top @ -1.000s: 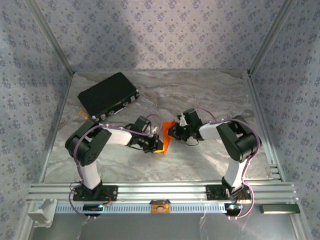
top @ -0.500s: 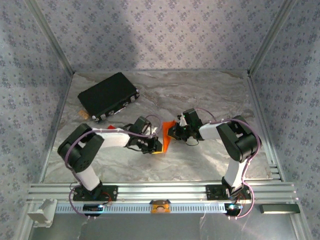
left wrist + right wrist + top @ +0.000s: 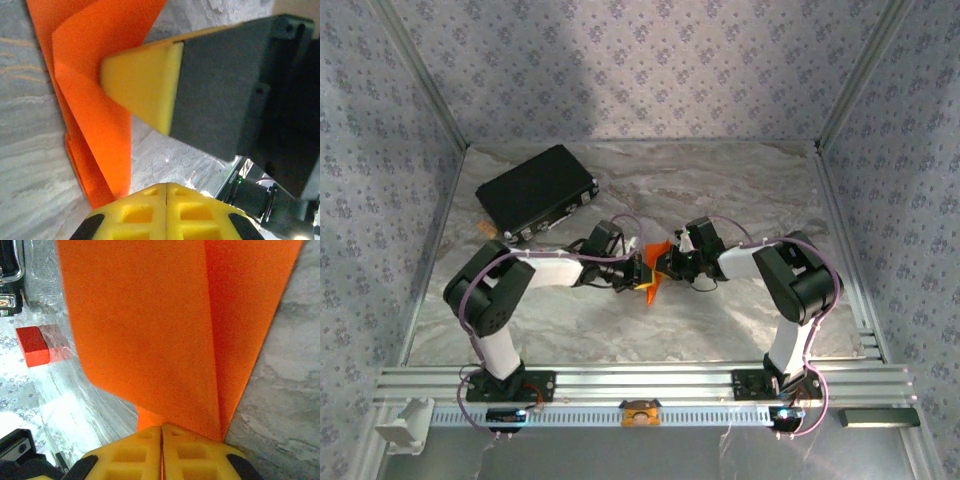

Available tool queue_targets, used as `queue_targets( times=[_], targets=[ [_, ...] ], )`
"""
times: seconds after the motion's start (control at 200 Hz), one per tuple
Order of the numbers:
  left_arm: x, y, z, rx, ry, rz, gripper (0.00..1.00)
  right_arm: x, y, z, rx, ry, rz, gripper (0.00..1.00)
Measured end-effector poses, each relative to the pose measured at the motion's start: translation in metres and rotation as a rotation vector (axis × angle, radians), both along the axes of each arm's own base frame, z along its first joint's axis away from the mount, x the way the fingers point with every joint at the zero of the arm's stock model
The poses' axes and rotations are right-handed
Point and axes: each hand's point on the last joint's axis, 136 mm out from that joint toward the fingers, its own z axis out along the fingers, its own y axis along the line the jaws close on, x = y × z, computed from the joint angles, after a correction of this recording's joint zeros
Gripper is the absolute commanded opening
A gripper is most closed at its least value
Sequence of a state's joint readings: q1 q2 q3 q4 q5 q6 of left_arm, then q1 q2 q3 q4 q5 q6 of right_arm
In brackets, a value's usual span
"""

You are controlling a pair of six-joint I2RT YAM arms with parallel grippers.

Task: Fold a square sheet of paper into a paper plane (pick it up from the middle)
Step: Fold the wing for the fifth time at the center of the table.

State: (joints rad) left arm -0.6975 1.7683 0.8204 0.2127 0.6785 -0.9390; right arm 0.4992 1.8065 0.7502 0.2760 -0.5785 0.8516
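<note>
1. Top external view: my two arms reach inward and meet over the middle of the marbled table (image 3: 740, 190), with the left gripper (image 3: 638, 272) and the right gripper (image 3: 666, 266) almost tip to tip.
2. The orange paper (image 3: 655, 278) is between those two tips. It is partly folded and stands on edge rather than lying flat. I cannot tell whether its lower edge touches the table.
3. Right wrist view: my right fingers (image 3: 135, 450) are pressed together, and a narrow tab of the paper runs down into the seam between them, so this side has the paper pinched. From the pinch the paper fans out in two panels that meet along one sharp crease.
4. Left wrist view: my left fingers (image 3: 135, 210) are closed flush against each other. The folded paper passes just to the left of their tips, and I cannot tell whether any of it is caught there.
5. In that same view, one yellow-tipped finger (image 3: 142, 82) of my right gripper lies against the folded paper from the right.
6. The black case (image 3: 535, 190) lies at the far left of the table, well apart from the paper.
7. A small red block (image 3: 32, 346) rests on the table, seen in the right wrist view, off to the left of the paper and not touching it.
</note>
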Motion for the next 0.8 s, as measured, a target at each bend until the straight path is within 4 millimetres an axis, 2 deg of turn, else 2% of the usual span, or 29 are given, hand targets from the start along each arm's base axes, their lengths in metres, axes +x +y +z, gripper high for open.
queue_targets(
  times=[0.27,0.8],
  targets=[
    [0.007,-0.009,0.003,-0.020,-0.001,-0.009,0.06,0.000,0.000,0.000,0.000,0.000,0.000,0.11],
    [-0.005,-0.011,-0.023,0.026,0.050,-0.051,0.06,0.000,0.000,0.000,0.000,0.000,0.000,0.11]
  ],
)
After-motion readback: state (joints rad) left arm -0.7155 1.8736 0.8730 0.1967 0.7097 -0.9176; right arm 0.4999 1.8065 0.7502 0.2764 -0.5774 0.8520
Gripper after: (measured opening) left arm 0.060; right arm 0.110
